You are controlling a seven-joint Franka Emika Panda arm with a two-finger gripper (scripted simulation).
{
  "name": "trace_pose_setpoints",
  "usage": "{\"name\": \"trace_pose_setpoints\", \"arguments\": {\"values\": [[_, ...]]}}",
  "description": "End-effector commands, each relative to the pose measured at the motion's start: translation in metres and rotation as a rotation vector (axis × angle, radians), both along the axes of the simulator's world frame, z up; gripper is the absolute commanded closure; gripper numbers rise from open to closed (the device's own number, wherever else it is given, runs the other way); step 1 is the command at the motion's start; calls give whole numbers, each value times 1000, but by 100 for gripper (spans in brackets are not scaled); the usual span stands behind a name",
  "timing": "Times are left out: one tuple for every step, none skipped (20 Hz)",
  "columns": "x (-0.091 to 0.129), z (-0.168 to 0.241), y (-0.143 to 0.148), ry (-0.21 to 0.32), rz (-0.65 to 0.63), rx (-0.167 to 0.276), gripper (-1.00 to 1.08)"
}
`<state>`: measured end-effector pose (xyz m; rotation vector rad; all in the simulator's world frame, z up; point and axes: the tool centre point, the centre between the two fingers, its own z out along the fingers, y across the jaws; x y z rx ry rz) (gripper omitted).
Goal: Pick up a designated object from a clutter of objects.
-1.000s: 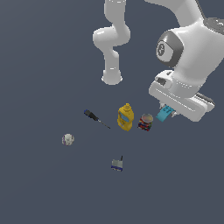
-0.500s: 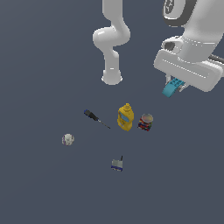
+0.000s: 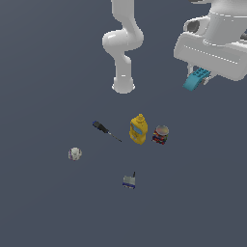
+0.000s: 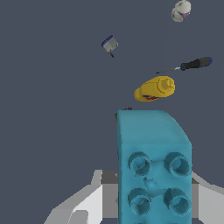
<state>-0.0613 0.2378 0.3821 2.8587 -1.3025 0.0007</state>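
- Exterior view: the claw (image 3: 201, 81) hangs high above the desk (image 3: 43, 212), clamped on the cyan brick (image 3: 196, 78), which juts down at a slant from under the white hand at about two o'clock from the clutter. The brick touches nothing on the desk.
- Below, well apart from the brick, lie the rest: the yellow bottle (image 3: 138, 129) in the middle, the red-blue can (image 3: 160, 134) just beside it at three o'clock, the black screwdriver (image 3: 103, 129) at nine o'clock, the white ball (image 3: 74, 154) farther out at about eight o'clock, and the small grey-blue item (image 3: 129, 181) at six o'clock.
- The arm's base (image 3: 123, 86) stands at about twelve o'clock from the bottle.
- Wrist view: the cyan brick (image 4: 153, 166) fills the near field, studs facing the camera, with pale finger parts (image 4: 94, 199) showing on both sides of it — a firm-looking hold, though the contact faces themselves are hidden.
- Beyond it the yellow bottle (image 4: 155, 89), the black screwdriver (image 4: 188, 65), the grey-blue item (image 4: 110, 44) and the white ball (image 4: 180, 11) look small, far below; the can is largely hidden behind the brick.
- Step, as I judge it: the pick is made and the lift is in hand — what is left calls only for holding steady without loosening the grip.
- Room: open air on every side of the brick; no desk edge shows in either view. The arm's own upright link is the only near body, and it stands well apart.
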Motion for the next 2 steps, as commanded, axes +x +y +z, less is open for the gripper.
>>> {"name": "trace_pose_setpoints", "arguments": {"values": [[-2,4,0,0,-1,0,108],[-2,4,0,0,-1,0,108]]}}
